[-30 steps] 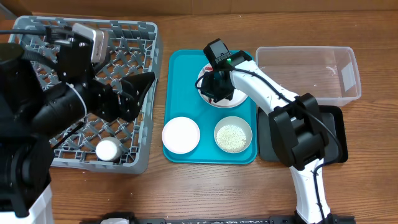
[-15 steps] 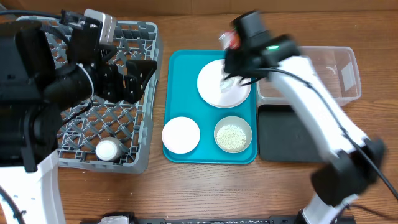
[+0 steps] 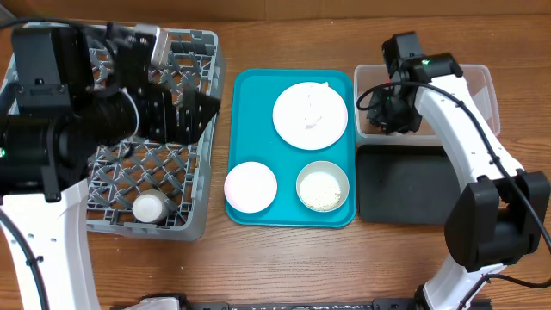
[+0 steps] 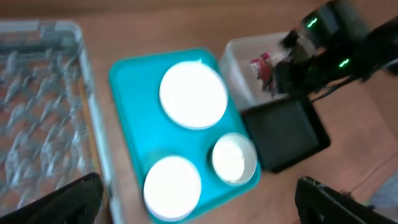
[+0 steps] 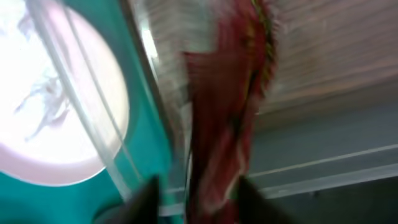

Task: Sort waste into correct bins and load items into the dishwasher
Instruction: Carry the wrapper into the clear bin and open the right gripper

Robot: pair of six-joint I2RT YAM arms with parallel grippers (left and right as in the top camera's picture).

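– If the right gripper point(image 5: 198, 194) lets go where it hangs, what hazard do you record?

– The snack wrapper point(image 5: 227, 124) sits just inside the clear tub point(image 3: 456, 95), close to the wall facing the teal tray point(image 3: 254, 103) and not far from the black tray point(image 3: 405, 185). Judged risk: it is light and crumpled, so it may drift, snag on that rim and drop outside. It could also cling to a finger and be carried out when the arm withdraws.

– State of the claw, and the item's position against it?

– Its fingers stand apart with the wrapper between them, reaching up and away from the tips. The wrist view is smeared, so I cannot tell whether they pinch it or have freed it. The left gripper point(image 3: 198, 108) gapes wide and empty over the dish rack point(image 3: 146, 168), well apart from the tub.
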